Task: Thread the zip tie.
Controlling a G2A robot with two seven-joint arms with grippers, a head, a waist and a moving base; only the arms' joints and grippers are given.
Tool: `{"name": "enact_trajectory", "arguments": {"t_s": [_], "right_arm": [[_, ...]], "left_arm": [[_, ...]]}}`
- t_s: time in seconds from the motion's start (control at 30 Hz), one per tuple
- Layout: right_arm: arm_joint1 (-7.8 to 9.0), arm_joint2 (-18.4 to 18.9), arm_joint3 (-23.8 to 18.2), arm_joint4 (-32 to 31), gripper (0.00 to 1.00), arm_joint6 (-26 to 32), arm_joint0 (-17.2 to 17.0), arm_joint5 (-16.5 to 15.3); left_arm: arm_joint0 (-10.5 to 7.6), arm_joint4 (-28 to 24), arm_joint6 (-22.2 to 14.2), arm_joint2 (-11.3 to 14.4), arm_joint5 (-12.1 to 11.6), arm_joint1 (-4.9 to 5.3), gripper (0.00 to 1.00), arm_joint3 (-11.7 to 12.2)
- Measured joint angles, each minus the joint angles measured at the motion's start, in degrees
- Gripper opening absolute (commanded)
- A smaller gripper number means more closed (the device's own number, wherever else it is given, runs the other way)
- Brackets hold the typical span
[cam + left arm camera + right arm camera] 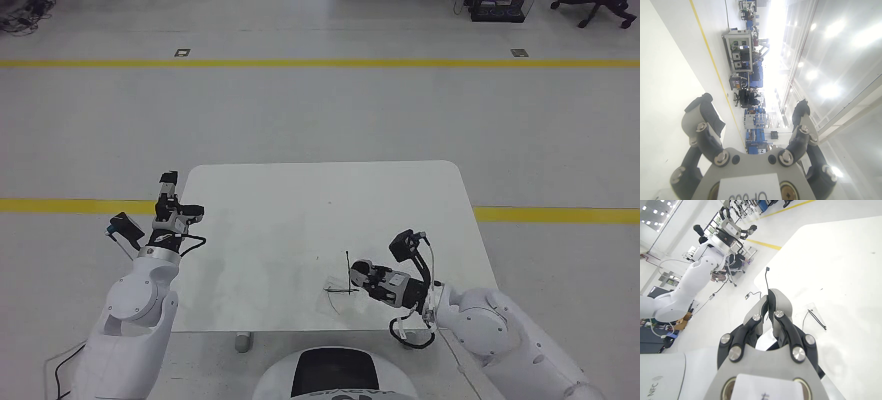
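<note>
Zip tie [766,279] clamped in right pincer [768,303]; spare ties [816,318] on table [829,256] nearby; left pincer [754,100] released.

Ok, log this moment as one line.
right gripper: shut on zip tie, head sticking out | left gripper: open, empty | spare zip ties: on table

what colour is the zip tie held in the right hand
Black zip tie, clearest in the right wrist view.

The counter [300,200] is plain white. The floor [320,110] is pale grey, crossed by yellow stripes [300,63]. The zip tie [766,279] is black, as are the loose ties [816,319] lying on the counter. The right gripper [768,298] and left gripper [754,100] are both silver-grey metal and black.
</note>
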Motion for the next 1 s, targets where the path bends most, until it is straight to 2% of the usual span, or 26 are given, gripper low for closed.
{"name": "enact_trajectory", "arguments": {"t_s": [0.6, 0.77, 1.0], "right_arm": [[-0.11, 0.01, 0.37, 0.98, 0.00, -0.60, 0.16, 0.01], [-0.06, 0.72, 2.80, 8.72, 0.00, 1.37, 2.33, 0.00], [0.38, 2.89, 7.78, 22.88, 0.00, 7.64, 6.01, 0.00]], "left_arm": [[0.00, 0.00, 0.00, 0.00, 0.00, 0.00, 1.00, 0.00], [0.00, 0.00, 0.00, 0.00, 0.00, 0.00, 1.00, 0.00], [0.00, 0.00, 0.00, 0.00, 0.00, 0.00, 1.00, 0.00]]}}
